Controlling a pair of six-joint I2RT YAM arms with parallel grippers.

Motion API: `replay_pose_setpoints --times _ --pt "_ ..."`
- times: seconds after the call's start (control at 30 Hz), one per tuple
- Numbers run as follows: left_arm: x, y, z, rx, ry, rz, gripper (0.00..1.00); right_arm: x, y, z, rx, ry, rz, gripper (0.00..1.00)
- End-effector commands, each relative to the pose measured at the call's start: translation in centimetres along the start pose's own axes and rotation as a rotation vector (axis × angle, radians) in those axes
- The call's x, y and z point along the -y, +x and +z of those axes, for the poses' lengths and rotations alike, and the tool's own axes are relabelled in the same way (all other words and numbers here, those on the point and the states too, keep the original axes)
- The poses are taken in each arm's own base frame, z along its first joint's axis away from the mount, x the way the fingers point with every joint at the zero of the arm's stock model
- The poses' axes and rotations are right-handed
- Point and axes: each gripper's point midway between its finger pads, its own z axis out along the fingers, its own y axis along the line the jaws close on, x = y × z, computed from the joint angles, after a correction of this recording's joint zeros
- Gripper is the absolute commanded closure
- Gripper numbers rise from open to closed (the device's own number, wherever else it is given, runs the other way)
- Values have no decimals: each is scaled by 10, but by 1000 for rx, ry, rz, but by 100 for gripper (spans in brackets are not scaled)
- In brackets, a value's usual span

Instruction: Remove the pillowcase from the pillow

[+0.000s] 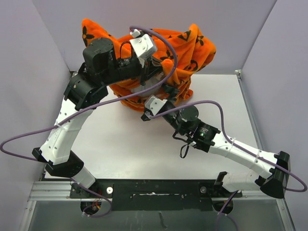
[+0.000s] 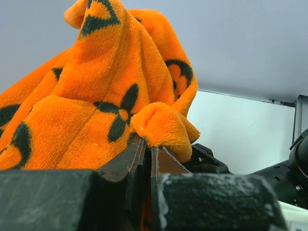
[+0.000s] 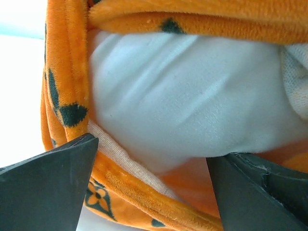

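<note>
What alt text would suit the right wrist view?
White pillow bulges from the open mouth of the orange pillowcase, filling the frame. The right gripper is open, its dark fingers in the bottom corners.

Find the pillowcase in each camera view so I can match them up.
Top external: pillowcase held up above the table's far centre.
Left wrist: fills left and centre, above the fingers.
Right wrist: bands at top, left and bottom, around the pillow.
Shared landmark: the table, at right in left wrist, at left in right wrist.
</note>
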Motion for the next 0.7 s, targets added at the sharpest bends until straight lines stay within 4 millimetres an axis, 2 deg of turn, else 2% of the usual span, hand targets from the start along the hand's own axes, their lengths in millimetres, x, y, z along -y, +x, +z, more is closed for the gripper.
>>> replay_pose_setpoints --times 0.0,0.23,0.43,0.67 --pt "1 -51 -26 134 -31 52 100 36 -73 -11 280 81 -187 2" --pt "-1 -60 -28 143 -32 5 100 41 -83 -8 333 152 -239 2" --pt "2 -62 -30 133 -12 -24 100 42 -110 -1 406 169 -213 2" --pt "4 -60 -31 123 5 -61 100 54 -110 18 425 216 -133 2"
